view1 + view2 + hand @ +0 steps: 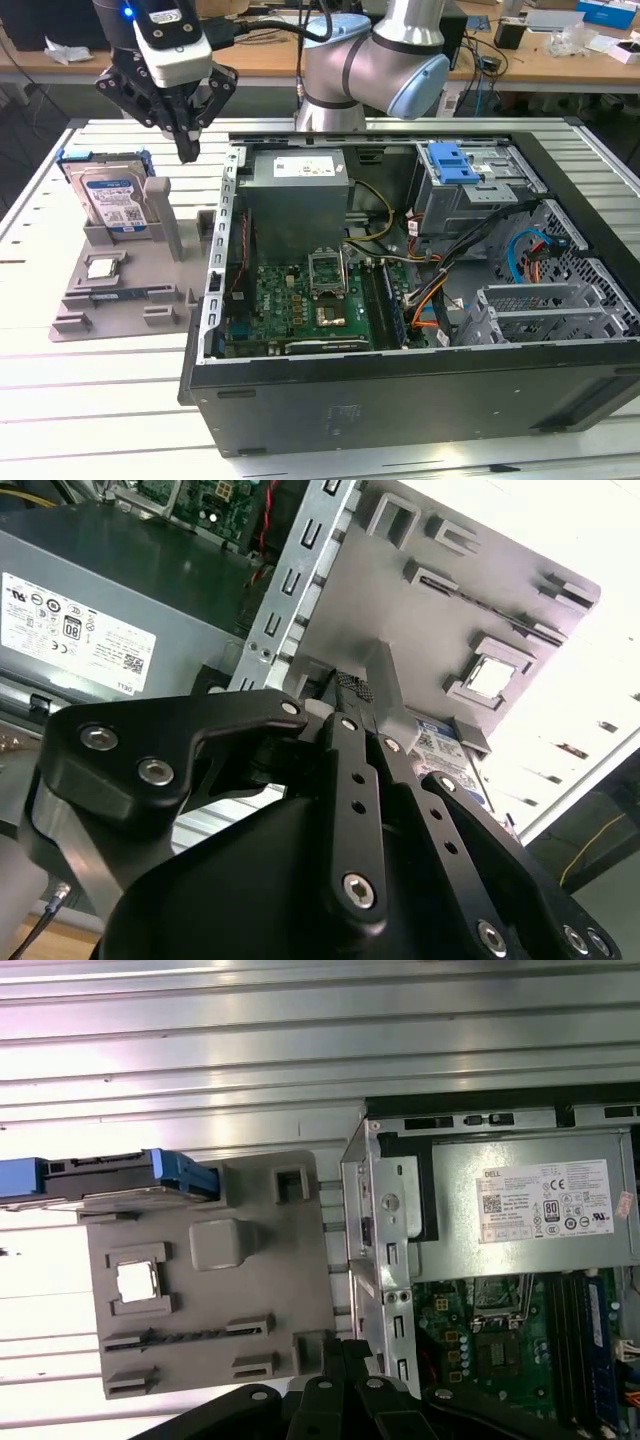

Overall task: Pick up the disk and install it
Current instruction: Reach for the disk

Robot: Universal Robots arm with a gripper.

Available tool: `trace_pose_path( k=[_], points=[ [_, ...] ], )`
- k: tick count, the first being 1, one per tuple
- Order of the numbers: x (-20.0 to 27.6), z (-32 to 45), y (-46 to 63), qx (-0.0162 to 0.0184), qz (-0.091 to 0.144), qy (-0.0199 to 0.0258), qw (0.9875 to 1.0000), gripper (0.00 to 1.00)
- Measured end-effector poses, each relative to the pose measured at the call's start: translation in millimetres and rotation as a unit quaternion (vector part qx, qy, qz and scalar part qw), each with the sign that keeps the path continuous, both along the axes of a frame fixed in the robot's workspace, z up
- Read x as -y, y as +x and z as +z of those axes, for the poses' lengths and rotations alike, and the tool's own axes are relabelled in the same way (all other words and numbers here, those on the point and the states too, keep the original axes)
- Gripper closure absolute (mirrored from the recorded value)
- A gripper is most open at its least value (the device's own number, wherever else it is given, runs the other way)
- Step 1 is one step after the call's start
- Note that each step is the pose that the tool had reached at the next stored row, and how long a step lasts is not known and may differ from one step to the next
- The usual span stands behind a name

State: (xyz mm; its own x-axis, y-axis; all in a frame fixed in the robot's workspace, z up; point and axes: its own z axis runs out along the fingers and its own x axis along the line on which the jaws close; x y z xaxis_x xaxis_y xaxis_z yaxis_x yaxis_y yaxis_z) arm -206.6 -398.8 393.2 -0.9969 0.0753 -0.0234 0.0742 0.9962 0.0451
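Note:
The disk (112, 197) is a silver hard drive with a blue-and-white label in a blue bracket. It leans upright at the back of a grey fixture plate (120, 295), at the exterior view's left. My gripper (187, 150) hangs above the fixture's right side, between the disk and the computer case (400, 380), fingers pointing down. It is shut and holds nothing. In the first wrist view the disk (100, 1175) shows edge-on, well apart from the gripper (345, 1352). In the second wrist view the fingertips (356, 688) meet, and part of the disk (452, 757) shows behind the fingers.
The open case holds a grey power supply (297, 190), a green motherboard (300, 305) and a grey drive cage with a blue latch (455, 165). A small square chip (104, 266) lies on the fixture plate. The slatted metal table (90, 400) carries everything; a cluttered bench stands behind.

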Motion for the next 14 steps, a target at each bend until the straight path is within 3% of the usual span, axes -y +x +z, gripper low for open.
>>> trace_pose_path(
  k=[14],
  points=[
    [-0.3,-0.1,-24.7,0.0000,0.000,0.0000,1.0000,0.89]
  ],
)
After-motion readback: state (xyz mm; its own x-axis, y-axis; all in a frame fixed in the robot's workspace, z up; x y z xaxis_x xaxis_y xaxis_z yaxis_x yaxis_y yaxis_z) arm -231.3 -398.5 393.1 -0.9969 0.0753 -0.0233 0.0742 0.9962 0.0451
